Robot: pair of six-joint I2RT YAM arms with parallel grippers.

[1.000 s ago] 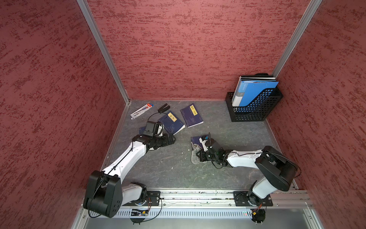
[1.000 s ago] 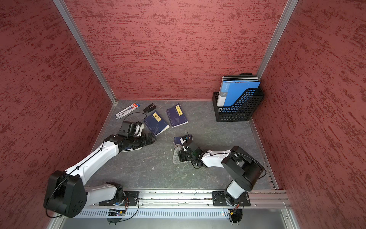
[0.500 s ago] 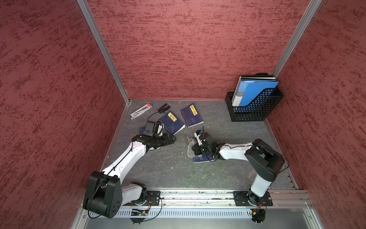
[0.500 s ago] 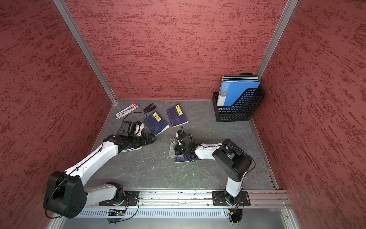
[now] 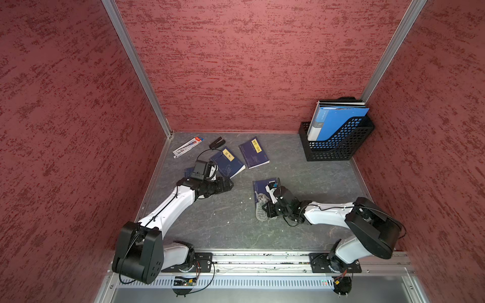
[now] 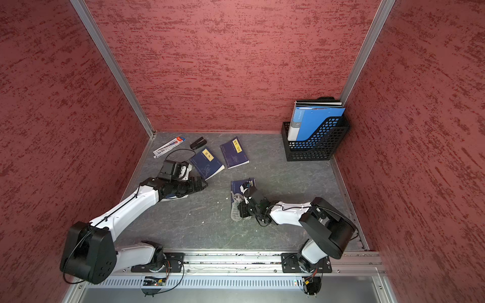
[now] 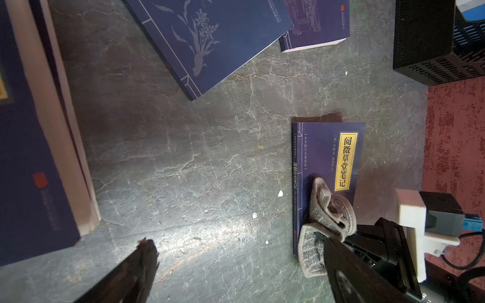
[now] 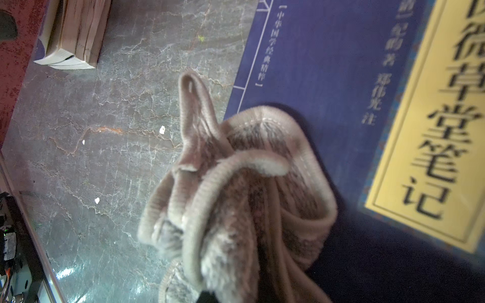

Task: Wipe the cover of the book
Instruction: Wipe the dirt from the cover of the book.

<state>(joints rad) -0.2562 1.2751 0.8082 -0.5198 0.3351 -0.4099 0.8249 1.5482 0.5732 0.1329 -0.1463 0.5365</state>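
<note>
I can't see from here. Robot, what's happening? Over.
Right gripper shut on cloth. Cloth partly on book cover. Left gripper open, empty. Nothing in the way.

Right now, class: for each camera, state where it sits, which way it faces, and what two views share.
Both top views: high overhead, looking down at table; left arm, right arm show.
Left wrist: low over table, facing book and cloth; open left fingers show.
Right wrist: close above cloth and book; right fingers mostly hidden.
Shared: book, cloth.

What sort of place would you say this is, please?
Probably a robot test cell staged as a desk: red textured walls around a grey tabletop, a black file rack, books, arms on a rail.
</note>
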